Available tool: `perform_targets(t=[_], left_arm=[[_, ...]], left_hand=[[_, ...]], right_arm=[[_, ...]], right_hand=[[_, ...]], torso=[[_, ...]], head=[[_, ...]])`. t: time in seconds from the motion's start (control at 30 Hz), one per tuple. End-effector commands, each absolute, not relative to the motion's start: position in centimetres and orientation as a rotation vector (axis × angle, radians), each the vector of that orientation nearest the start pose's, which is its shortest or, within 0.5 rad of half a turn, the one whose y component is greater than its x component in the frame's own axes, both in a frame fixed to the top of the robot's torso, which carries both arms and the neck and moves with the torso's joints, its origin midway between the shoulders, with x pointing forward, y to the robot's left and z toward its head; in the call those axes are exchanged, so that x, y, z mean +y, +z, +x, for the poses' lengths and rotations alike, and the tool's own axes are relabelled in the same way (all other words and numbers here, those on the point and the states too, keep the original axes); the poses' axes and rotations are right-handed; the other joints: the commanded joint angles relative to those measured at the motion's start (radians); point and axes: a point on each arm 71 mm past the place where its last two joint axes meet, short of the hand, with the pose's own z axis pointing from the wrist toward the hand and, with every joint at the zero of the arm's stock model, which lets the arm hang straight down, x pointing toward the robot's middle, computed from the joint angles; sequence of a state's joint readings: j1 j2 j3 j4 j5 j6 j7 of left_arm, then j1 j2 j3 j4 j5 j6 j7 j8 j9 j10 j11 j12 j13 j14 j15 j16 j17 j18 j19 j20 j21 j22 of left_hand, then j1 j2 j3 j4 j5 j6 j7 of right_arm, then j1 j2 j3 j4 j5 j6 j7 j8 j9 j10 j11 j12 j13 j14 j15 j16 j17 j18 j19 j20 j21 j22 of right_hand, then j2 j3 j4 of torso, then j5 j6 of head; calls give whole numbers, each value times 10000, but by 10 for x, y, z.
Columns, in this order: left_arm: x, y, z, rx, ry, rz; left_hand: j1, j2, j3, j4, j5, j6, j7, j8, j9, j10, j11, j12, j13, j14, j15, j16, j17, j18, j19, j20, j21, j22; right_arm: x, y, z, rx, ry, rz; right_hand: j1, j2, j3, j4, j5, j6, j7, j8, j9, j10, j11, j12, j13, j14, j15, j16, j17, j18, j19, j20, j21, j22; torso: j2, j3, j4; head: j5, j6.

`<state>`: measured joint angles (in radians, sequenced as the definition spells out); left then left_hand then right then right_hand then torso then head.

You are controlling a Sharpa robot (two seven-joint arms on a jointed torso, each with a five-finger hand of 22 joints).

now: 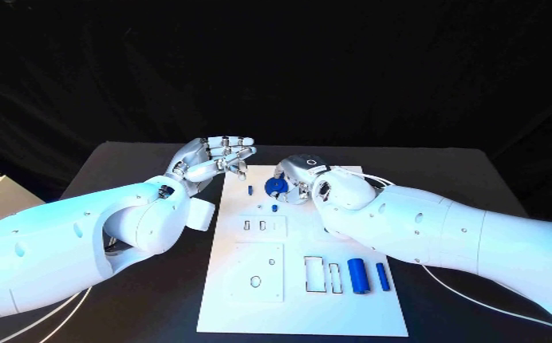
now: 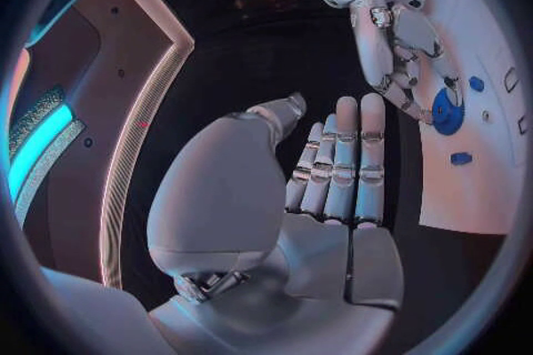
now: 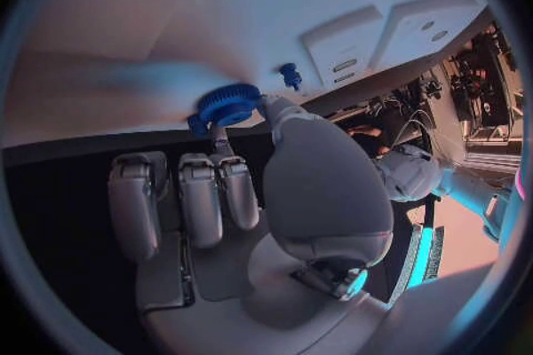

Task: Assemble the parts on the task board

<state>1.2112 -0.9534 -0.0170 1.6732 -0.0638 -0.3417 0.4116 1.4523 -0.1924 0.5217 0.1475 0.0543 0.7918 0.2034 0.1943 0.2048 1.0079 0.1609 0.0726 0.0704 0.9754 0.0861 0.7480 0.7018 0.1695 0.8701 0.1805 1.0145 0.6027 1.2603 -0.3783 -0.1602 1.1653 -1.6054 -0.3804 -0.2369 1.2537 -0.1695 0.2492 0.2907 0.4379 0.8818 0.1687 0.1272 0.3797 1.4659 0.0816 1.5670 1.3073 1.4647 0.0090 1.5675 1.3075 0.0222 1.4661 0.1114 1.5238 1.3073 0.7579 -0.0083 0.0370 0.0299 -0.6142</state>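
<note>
**Right hand on the blue gear at the far end of the board**

The white board (image 1: 301, 311) lies lengthwise in the middle of the black table (image 1: 460, 175). At its far end the right hand (image 1: 301, 174) is bent down over a blue gear (image 1: 276, 187). In the right wrist view the gear (image 3: 227, 104) sits at the tips of that hand's thumb and one finger (image 3: 226, 146), which pinch it at its rim; the other fingers lie curled alongside, short of the gear. The left wrist view shows the same gear (image 2: 448, 111) against the board with the right hand's fingertips on it.

Just beside the gear, on the side towards the left arm, a small blue peg (image 1: 251, 190) stands on the board, and another small blue piece (image 1: 276, 206) lies just in front of the gear. Near the board's near end two blue cylinders lie side by side, a thicker one (image 1: 358, 275) and a thinner one (image 1: 383, 277), next to some rectangular slots (image 1: 314, 273).

The left hand (image 1: 218, 158) is raised off the board's far left corner, holding nothing, its fingers straight and close together, thumb apart. It is near the gear but not touching it.
</note>
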Motion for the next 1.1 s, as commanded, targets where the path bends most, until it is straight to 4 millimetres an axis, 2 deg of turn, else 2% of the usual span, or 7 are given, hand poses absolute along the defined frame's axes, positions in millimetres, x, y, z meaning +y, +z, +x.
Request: perform_targets(t=[0.03, 0.4, 0.73, 0.93, 1.0, 1.07, 1.1], left_arm=[[217, -149, 465, 13879, -15984, -10081], [219, -149, 465, 13867, -15957, -10089], [222, -150, 466, 13818, -15876, -10109], [224, -150, 468, 13784, -15826, -10119], [225, -150, 468, 13773, -15806, -10124], [225, -150, 468, 13772, -15803, -10125], [225, -150, 468, 13772, -15803, -10125]], left_hand=[[-8, -45, 26, 54, 5, -87, 132, 50, 13, -53, -14, 38, -6, -49, 20, 69, -16, 156, -56, 18, 61, 13], [-8, -45, 26, 54, 5, -87, 132, 50, 13, -53, -14, 38, -6, -49, 20, 69, -16, 156, -56, 18, 61, 13], [-20, -45, 43, 34, 6, -97, 128, 57, 18, -59, -15, 39, -6, -57, 19, 81, -26, 158, -72, 21, 71, 11], [-20, -45, 43, 34, 6, -97, 128, 57, 18, -59, -15, 39, -6, -57, 19, 81, -26, 158, -72, 21, 71, 11], [-20, -45, 43, 34, 6, -97, 128, 57, 18, -59, -15, 39, -6, -57, 19, 81, -26, 158, -72, 21, 71, 11], [-20, -45, 43, 34, 6, -97, 128, 57, 18, -59, -15, 39, -6, -57, 19, 81, -26, 158, -72, 21, 71, 11], [-20, -45, 43, 34, 6, -97, 128, 57, 18, -59, -15, 39, -6, -57, 19, 81, -26, 158, -72, 21, 71, 11]], right_arm=[[-61, -209, 526, 16377, 5333, -3572], [-75, -204, 525, 15811, 5433, -3074], [-105, -170, 512, 13575, 7714, -1671], [-145, -153, 508, 14092, 8238, -927], [-166, -150, 507, 14509, 8293, -747], [-168, -149, 507, 14554, 8296, -739], [-170, -149, 507, 14599, 8298, -731]], right_hand=[[-136, 38, 94, -4, 24, 97, 7, -35, 7, 1049, 44, 38, 2635, 1061, 43, 33, 2633, -91, 776, 51, 30, 2200], [-326, 118, 254, -16, -27, 193, -16, -25, 29, 1049, 25, 38, 2635, 1061, 29, 33, 2633, -108, 813, 42, 87, 2258], [-6, -11, 764, -224, -114, 218, -19, -99, 33, 1049, 12, 38, 2635, 1061, 8, 33, 2633, -92, 780, 16, 30, 2211], [167, -192, 983, -362, -571, 254, -9, -145, 43, 1049, 22, 38, 2635, 1061, 16, 33, 2633, -89, 774, 23, 16, 2205], [360, -280, 1084, -511, -1201, 269, -2, -177, 53, 1049, 30, 38, 2635, 1061, 21, 33, 2633, -97, 790, 27, 40, 2232], [381, -288, 1091, -527, -1271, 272, -1, -179, 54, 1049, 30, 38, 2635, 1061, 21, 33, 2633, -97, 790, 27, 40, 2232], [606, -372, 1151, -698, -1559, 282, 3, -203, 61, 1049, 34, 38, 2635, 1061, 20, 33, 2633, -96, 788, 28, 36, 2232]], torso=[[0, 0, 0], [-2, 5, -1], [-53, 39, -111], [-120, 87, -216], [-147, 102, -257], [-150, 104, -261], [-176, 120, -295]], head=[[5, -3], [13, 4], [20, 71], [38, 63], [9, 46], [3, 47], [-10, 42]])
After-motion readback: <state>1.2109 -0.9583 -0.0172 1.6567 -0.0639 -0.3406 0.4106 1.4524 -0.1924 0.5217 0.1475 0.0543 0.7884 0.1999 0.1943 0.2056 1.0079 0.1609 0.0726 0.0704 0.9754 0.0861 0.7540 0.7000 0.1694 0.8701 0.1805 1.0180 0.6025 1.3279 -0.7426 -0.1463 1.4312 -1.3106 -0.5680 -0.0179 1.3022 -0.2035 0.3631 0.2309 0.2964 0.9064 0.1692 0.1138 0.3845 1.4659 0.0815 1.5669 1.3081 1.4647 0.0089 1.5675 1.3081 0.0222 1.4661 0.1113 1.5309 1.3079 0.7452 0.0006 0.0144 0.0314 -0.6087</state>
